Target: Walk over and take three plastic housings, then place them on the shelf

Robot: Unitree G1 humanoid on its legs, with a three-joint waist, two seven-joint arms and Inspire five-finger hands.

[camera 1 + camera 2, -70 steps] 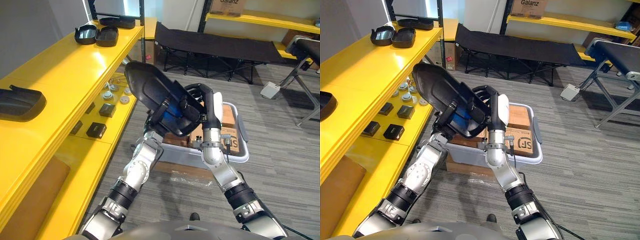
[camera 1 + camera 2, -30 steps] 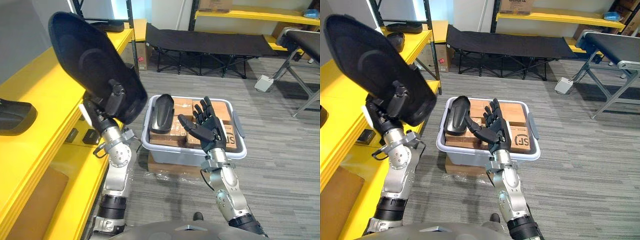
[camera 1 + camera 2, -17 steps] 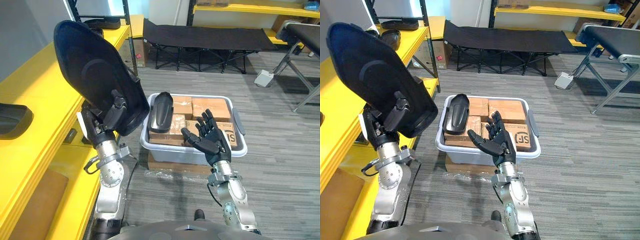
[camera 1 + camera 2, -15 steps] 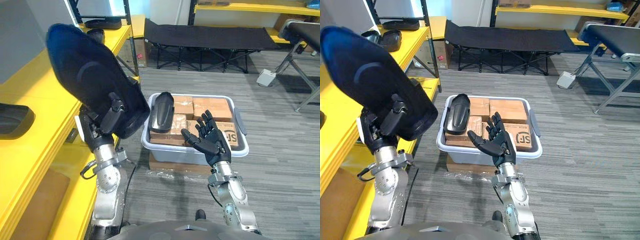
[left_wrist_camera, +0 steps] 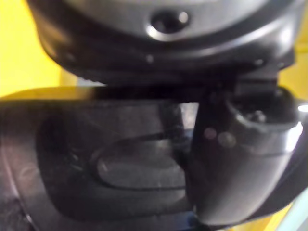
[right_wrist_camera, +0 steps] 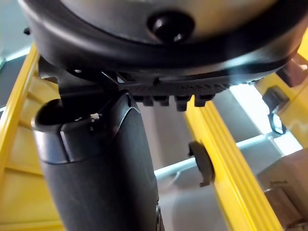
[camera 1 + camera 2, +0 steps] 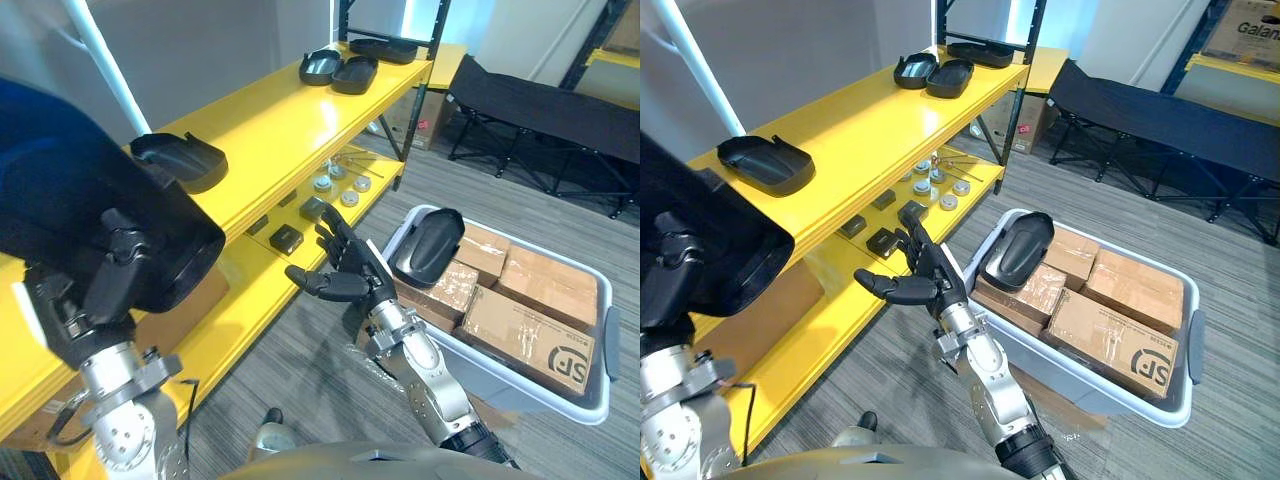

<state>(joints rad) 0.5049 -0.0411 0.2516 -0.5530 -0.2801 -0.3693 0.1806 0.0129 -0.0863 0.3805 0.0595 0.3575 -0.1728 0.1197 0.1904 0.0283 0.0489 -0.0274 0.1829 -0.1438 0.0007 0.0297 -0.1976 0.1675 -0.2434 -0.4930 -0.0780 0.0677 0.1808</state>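
My left hand (image 7: 108, 283) is shut on a large black plastic housing (image 7: 85, 205), raised at the left beside the yellow shelf (image 7: 285, 115); the left wrist view has its dark shell (image 5: 96, 159) against the thumb (image 5: 243, 163). Another housing (image 7: 765, 163) lies on the shelf's top board, and two more (image 7: 340, 70) sit side by side farther along. A further housing (image 7: 428, 245) rests on the cardboard boxes in the grey bin (image 7: 598, 385). My right hand (image 7: 345, 275) hovers open and empty between the shelf and the bin, fingers spread.
The lower shelf board carries small black boxes (image 7: 285, 238) and round parts (image 7: 340, 185). A fourth dark tray (image 7: 385, 47) lies at the shelf's far end. A black folding cot (image 7: 540, 100) stands behind the bin. Grey carpet runs between shelf and bin.
The camera has swung left toward the shelf, so the whole picture shifted and the bin now sits at the right. The left hand keeps its grip on the housing; the right hand has opened.
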